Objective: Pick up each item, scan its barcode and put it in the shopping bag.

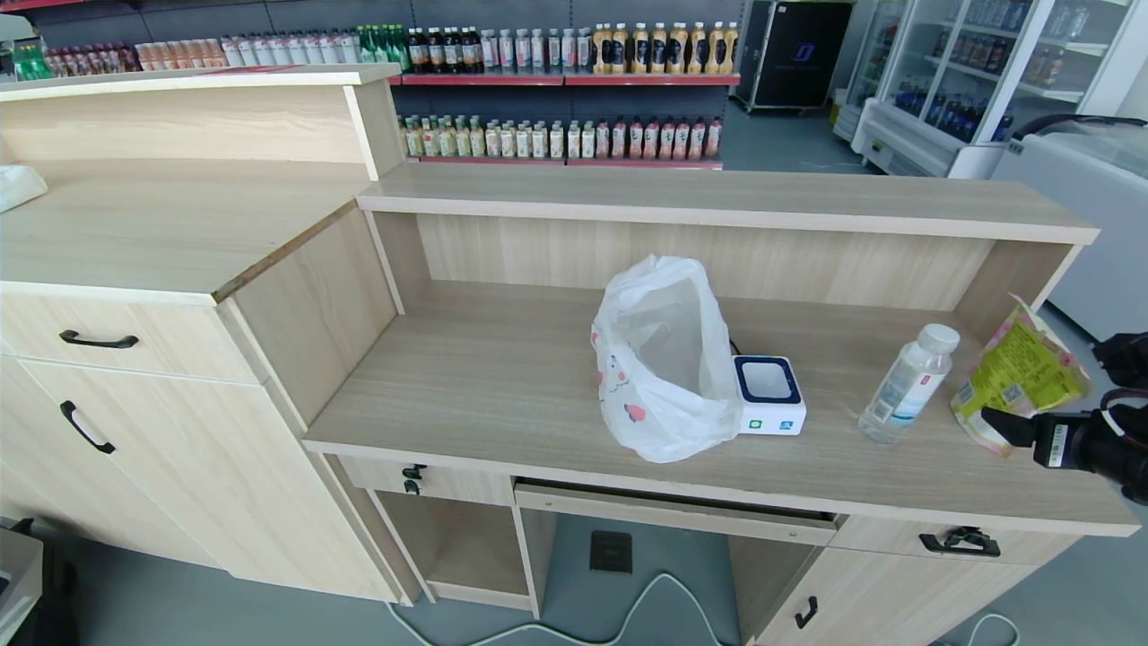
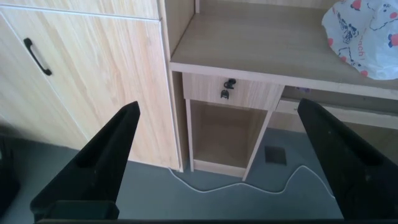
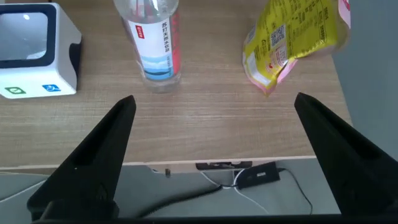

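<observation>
On the wooden counter (image 1: 502, 386) a white plastic shopping bag (image 1: 659, 359) stands open. A white and blue scanner (image 1: 769, 395) sits right beside it. Farther right stands a clear water bottle (image 1: 908, 384), and a yellow-green snack packet (image 1: 1018, 377) leans against the counter's right side wall. My right gripper (image 1: 1009, 429) is open at the counter's front right edge, just before the packet (image 3: 292, 37) and bottle (image 3: 152, 43), holding nothing. My left gripper (image 2: 219, 106) hangs open and low in front of the counter's left drawer, with the bag (image 2: 367, 37) up to its side.
An upper ledge (image 1: 717, 202) overhangs the back of the counter. A taller cabinet (image 1: 161, 233) adjoins on the left. Drawers and an open bay with a floor cable (image 2: 236, 183) lie below. Shelves of bottles (image 1: 556, 90) and fridges stand behind.
</observation>
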Controlling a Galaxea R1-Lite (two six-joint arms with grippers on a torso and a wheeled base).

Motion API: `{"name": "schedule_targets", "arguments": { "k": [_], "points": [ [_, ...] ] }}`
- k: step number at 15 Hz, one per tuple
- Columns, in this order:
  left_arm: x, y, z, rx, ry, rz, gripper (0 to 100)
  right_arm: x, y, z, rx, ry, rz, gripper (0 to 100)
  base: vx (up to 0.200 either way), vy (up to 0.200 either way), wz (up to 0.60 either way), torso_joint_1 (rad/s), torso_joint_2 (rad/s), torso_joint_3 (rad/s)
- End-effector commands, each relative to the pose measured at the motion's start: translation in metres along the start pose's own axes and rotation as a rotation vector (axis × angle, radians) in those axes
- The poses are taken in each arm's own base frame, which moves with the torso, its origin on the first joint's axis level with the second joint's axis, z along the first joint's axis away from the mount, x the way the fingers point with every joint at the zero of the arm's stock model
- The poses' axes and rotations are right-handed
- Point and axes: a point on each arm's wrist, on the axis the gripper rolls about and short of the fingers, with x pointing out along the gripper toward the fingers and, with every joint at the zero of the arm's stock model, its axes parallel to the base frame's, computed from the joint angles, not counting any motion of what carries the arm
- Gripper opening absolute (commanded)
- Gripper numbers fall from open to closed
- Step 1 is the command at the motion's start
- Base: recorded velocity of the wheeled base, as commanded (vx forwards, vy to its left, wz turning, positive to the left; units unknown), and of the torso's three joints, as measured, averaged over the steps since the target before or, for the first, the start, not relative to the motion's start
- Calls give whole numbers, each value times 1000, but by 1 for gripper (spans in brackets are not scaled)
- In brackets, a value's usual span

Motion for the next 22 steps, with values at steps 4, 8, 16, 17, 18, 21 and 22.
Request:
{"name": "schedule_targets", "arguments": {
  "k": [4, 8, 16, 17, 18, 21, 22],
  "points": [
    [0, 0, 0, 0, 0, 1, 100, 40, -5, -12, -10, -63, -4, 100, 0, 0, 0, 0, 0, 0],
    [0, 0, 0, 0, 0, 1, 100, 60, 1, -21, -11, -51, 29, 100, 0, 0, 0, 0, 0, 0],
    [0, 0, 0, 0, 0, 1, 100, 118, 39, -17, -47, -110, 154, 100, 0, 0, 0, 0, 0, 0],
    [0, 0, 0, 0, 0, 1, 100, 122, 43, -16, -51, -118, 163, 100, 0, 0, 0, 0, 0, 0],
    [0, 0, 0, 0, 0, 1, 100, 127, 46, -16, -55, -122, 171, 100, 0, 0, 0, 0, 0, 0],
    [0, 0, 0, 0, 0, 1, 100, 136, 54, -25, -62, -103, 189, 100, 0, 0, 0, 0, 0, 0],
    [0, 0, 0, 0, 0, 1, 100, 138, 55, -29, -61, -90, 188, 100, 0, 0, 0, 0, 0, 0]
  ]
}}
